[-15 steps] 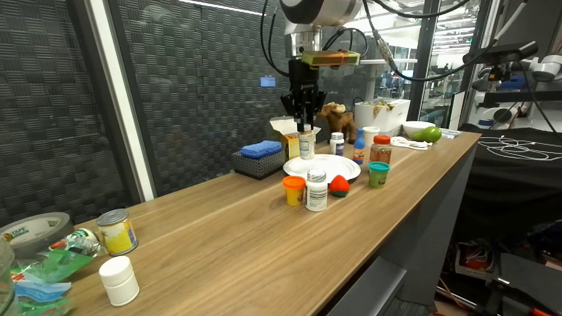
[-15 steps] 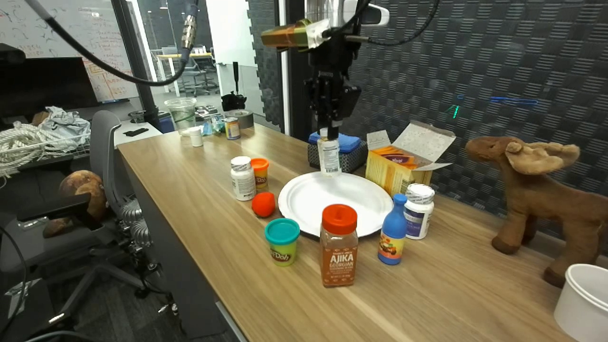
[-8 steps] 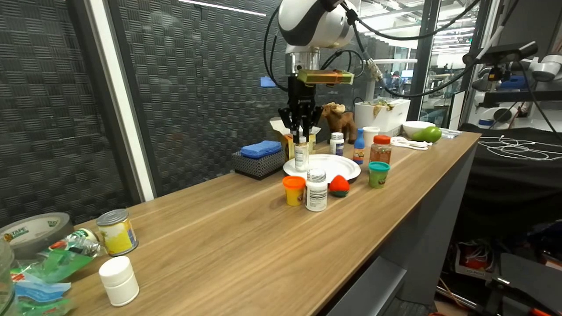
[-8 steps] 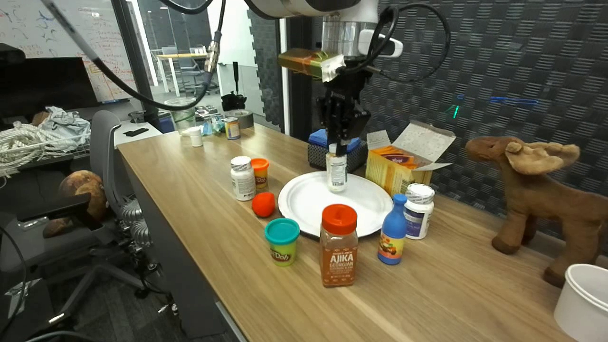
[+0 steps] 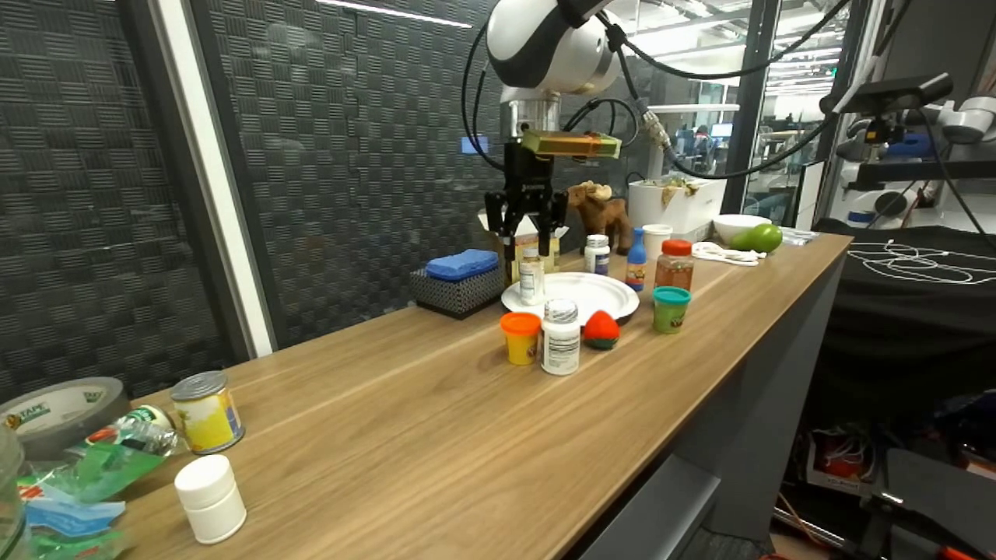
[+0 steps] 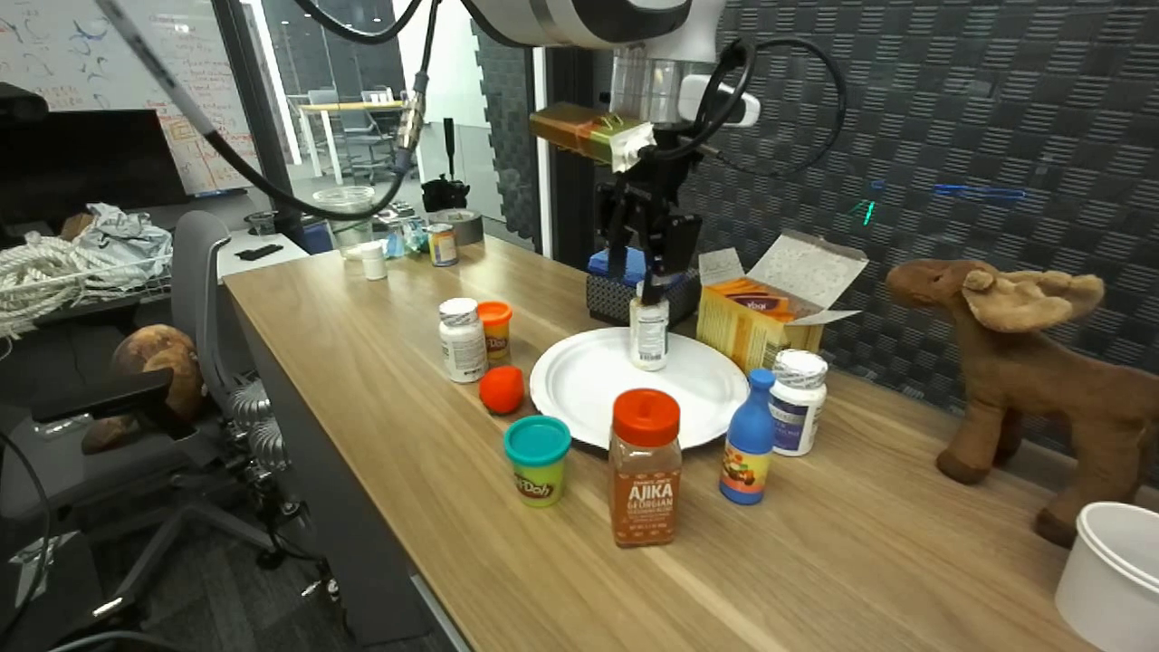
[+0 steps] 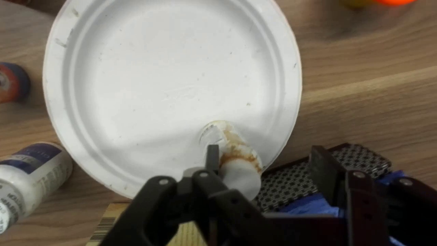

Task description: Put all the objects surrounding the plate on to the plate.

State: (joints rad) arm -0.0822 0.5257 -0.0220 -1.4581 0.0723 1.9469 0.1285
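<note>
A white bottle with stained sides (image 7: 235,147) stands upright on the round white plate (image 7: 170,68), near its rim. My gripper (image 7: 266,157) is open around the bottle's top; one finger is close against the bottle, the other well apart. Around the plate in an exterior view are a white bottle (image 6: 464,344), an orange-lidded tub (image 6: 496,330), a red-orange piece (image 6: 502,389), a teal-lidded tub (image 6: 538,462), a red-capped spice jar (image 6: 646,489), a blue bottle (image 6: 749,444) and a purple-labelled white bottle (image 6: 797,407). The gripper (image 5: 529,245) hangs above the plate's edge.
Close behind the plate stand an open yellow box (image 6: 756,335) and a dark patterned box (image 5: 463,288) with a blue cloth (image 5: 464,264) on top. A toy moose (image 6: 1041,353) is by the wall. A can (image 5: 207,412) and a white jar (image 5: 211,498) are farther along the table.
The gripper came down with the bottle until it stood on the plate. Its jaws then spread and let the bottle go. The things around the plate have stayed put.
</note>
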